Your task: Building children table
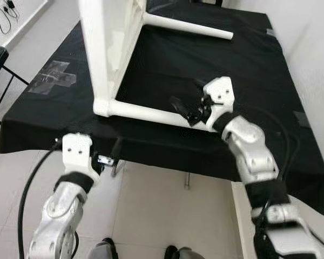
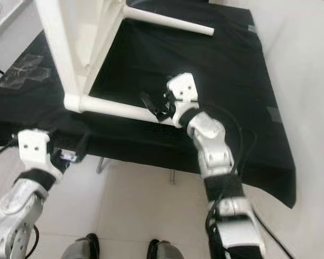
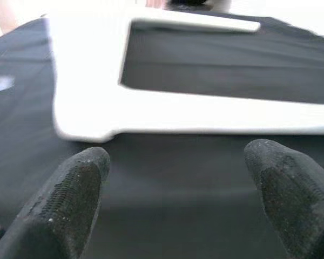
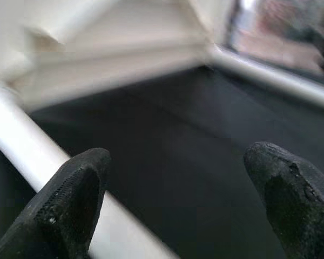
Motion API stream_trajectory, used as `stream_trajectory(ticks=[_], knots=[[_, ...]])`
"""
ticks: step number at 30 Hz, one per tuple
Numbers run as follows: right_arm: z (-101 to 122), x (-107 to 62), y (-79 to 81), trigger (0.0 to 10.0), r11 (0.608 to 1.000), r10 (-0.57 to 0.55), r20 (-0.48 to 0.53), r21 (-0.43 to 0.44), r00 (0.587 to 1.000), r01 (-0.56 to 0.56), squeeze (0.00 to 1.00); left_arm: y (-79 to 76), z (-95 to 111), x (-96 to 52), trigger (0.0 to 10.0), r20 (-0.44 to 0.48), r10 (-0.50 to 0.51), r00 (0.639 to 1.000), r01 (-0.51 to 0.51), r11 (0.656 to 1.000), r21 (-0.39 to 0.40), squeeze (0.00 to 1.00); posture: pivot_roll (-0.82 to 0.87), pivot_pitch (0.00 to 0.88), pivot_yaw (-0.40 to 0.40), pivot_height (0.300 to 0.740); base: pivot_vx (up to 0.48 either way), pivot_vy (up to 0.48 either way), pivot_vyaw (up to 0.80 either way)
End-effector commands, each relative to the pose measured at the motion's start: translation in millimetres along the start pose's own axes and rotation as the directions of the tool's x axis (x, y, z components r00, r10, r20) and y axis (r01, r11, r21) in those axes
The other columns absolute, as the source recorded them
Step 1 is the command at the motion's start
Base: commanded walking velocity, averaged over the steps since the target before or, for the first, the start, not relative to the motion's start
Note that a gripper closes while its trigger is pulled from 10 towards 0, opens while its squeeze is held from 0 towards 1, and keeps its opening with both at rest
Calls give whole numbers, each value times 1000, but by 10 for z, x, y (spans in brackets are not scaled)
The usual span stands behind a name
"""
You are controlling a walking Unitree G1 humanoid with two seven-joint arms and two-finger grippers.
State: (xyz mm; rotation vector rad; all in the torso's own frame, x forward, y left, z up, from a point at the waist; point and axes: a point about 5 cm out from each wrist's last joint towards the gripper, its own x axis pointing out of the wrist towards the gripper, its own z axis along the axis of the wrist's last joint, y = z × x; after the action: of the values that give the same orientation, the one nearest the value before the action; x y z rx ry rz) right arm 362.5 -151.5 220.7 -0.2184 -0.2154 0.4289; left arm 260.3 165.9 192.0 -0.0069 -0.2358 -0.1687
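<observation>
Left eye view: white children's table (image 1: 110, 59) tipped on its side on black-draped worktop (image 1: 259, 65), near leg (image 1: 151, 113) lying along the front edge, likely for leg access. Right gripper (image 1: 186, 109) spread open just beside that leg, probably lining up a grasp. Left gripper (image 3: 178, 205) open, low at the cloth edge, holding nothing.

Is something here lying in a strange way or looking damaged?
The small white children's table lies tipped on its side on the black cloth-covered table, its round white legs pointing sideways, as a half-built piece would. Grey tape patches stick to the cloth. No damage is visible.
</observation>
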Motion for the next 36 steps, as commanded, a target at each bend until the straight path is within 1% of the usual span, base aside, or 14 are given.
stream_trajectory(ticks=[1, 2, 3, 4, 5, 7, 9, 10, 15, 21, 25, 31, 34, 36], knots=[[39, -16, -21, 10000, 999, -48, 15, 9, 999, 48, 0, 28, -46, 2, 10000, -27, -1, 1000, 0, 1000, -11, 0, 58, 200, -63, 740, 0, 0, 0], [39, -16, -21, 10000, 999, -48, 15, 9, 999, 48, 0, 28, -46, 2, 10000, -27, -1, 1000, 0, 1000, -11, 0, 58, 200, -63, 740, 0, 0, 0], [-44, -83, -45, 10000, 994, -111, -11, 10, 994, 111, 0, 56, 21, 70, 10000, 1, 5, 1000, -5, 1000, 7, 0, 57, 186, -64, 740, 0, 0, 0], [-70, -109, -58, 10000, 991, -133, -20, -2, 991, 133, 0, 68, 39, 87, 10000, 9, 9, 1000, -9, 1000, 11, 0, 57, 186, -64, 740, 0, 0, 0], [-70, -109, -58, 10000, 991, -133, -20, -2, 991, 133, 0, 68, 39, 87, 10000, 9, 9, 1000, -9, 1000, 11, 0, 57, 186, -64, 740, 0, 0, 0], [-165, -187, -100, 10000, 979, -201, -56, 30, 978, 203, 0, 108, 26, 91, 10000, 1, 24, 1000, -24, 999, 36, 0, 57, 175, -64, 740, 0, 0, 0], [-201, -213, -106, 10000, 973, -221, -70, 47, 973, 224, 0, 122, 14, 88, 10000, -5, 28, 1000, -28, 999, 44, 0, 57, 171, -64, 740, 0, 0, 0], [-251, -251, -88, 10000, 968, -236, -85, 70, 968, 242, 0, 143, -8, 78, 10000, -16, 39, 999, -38, 998, 58, 0, 59, 166, -61, 740, 0, 0, 0], [-371, -361, 27, 10000, 957, -262, -122, 94, 957, 274, 0, 208, -69, 34, 10000, -44, 67, 997, -62, 992, 108, 0, 63, 157, -53, 740, 0, 0, 0], [-406, -396, 112, 10000, 955, -258, -131, 115, 957, 273, 0, 301, -121, 7, 10000, -58, 118, 991, -108, 982, 158, 0, 49, 152, -45, 740, 0, 0, 0], [-391, -377, 104, 10000, 948, -283, -125, 112, 951, 297, 0, 249, -178, 21, 10000, -80, 102, 992, -84, 976, 203, 0, 44, 151, -34, 740, 0, 0, 0], [-408, -385, 94, 10000, 935, -315, -136, 123, 939, 332, 0, 150, -212, 24, 10000, -90, 56, 994, -34, 974, 226, 0, 43, 153, -27, 740, 0, 0, 0], [-491, -431, 171, 10000, 927, -325, -166, 137, 931, 348, 0, 109, -242, 27, 10000, -118, 44, 992, -24, 986, 167, 0, 41, 158, -24, 740, 0, 0, 0], [-510, -427, 222, 10000, 928, -320, -172, 143, 931, 346, 0, 93, -242, 61, 10000, -113, 44, 993, -27, 988, 153, 0, 39, 159, -21, 740, 0, 0, 0]])
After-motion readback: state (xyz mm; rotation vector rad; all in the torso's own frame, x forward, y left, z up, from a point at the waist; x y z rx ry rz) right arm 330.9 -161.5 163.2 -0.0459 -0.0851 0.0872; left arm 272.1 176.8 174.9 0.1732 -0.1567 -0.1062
